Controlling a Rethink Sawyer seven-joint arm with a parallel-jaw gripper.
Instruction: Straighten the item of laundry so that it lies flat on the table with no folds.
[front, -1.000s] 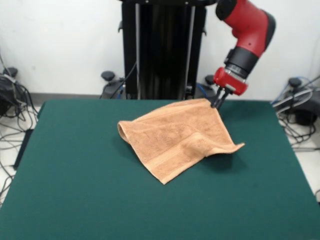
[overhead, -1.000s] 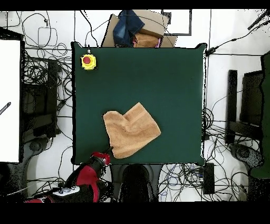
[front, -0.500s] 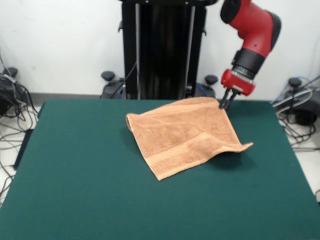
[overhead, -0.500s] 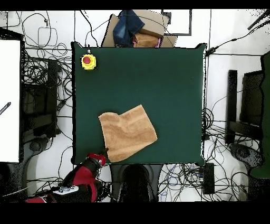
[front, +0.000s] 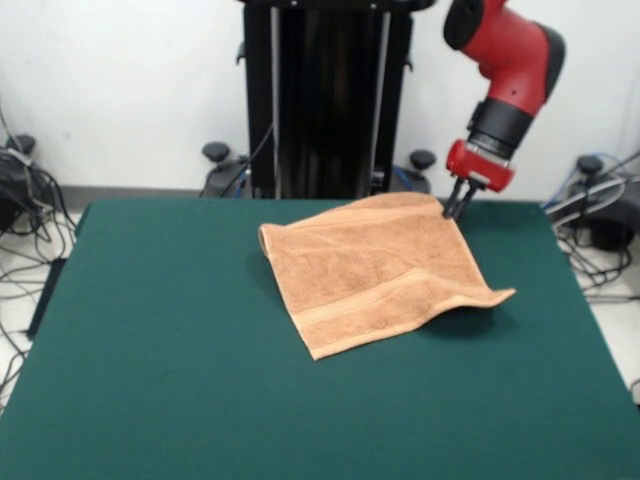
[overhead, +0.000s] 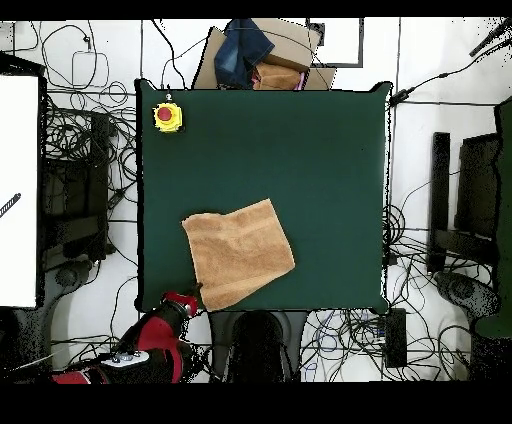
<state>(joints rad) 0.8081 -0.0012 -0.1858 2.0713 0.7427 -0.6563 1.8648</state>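
The orange-tan towel (front: 375, 270) (overhead: 237, 252) lies spread on the dark green table (front: 150, 380) (overhead: 300, 150), with a woven band near its front edge. Its far right corner is lifted, and my gripper (front: 457, 210) (overhead: 197, 291) is shut on that corner at the table's far edge. The right front corner curls up off the felt and casts a shadow. The left corner is slightly rolled. In the overhead view the towel sits near the table's bottom left, tilted.
A yellow box with a red button (overhead: 167, 117) sits at the table's top left corner in the overhead view. Cables and equipment lie on the floor around the table. A cardboard box with cloth (overhead: 255, 55) stands past the top edge.
My gripper has pulled the towel corner rightward in the front view. The fold at the towel's left has opened out and the cloth lies flatter and wider.
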